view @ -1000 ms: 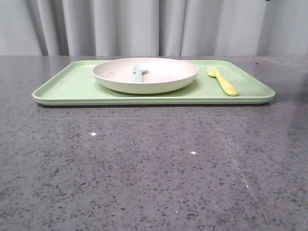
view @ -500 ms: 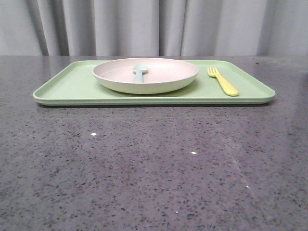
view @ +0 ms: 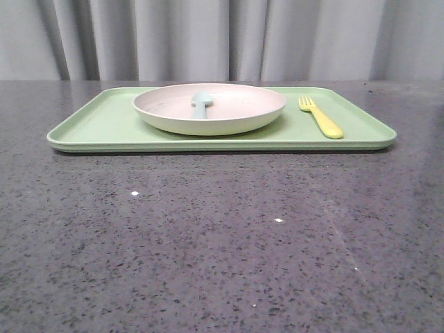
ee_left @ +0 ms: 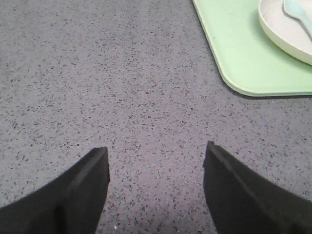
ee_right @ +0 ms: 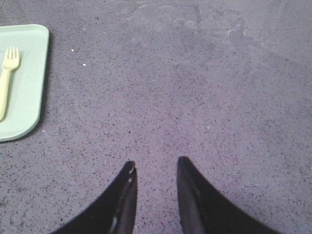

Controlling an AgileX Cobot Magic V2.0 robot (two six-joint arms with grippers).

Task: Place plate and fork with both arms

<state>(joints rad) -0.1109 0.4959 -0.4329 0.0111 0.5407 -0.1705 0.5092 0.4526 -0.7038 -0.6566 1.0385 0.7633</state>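
The round, shallow, cream-pink plastic plate [view: 209, 108] sits mid-tray on the large rectangular light-green tray [view: 97, 125], nearer its far edge, with a small pale blue-grey spoon [view: 201, 104] lying inside. It looks light, stiff and smooth, so the raised rim seems the best place to pinch. The small yellow plastic fork [view: 320, 116] lies flat near the tray's right end, thin and probably slippery; its handle middle seems best. The left gripper [ee_left: 156, 161] hangs with fingers wide apart and empty over bare speckled grey table [view: 222, 243]; the right gripper [ee_right: 156, 168] shows a narrower gap, holding nothing.
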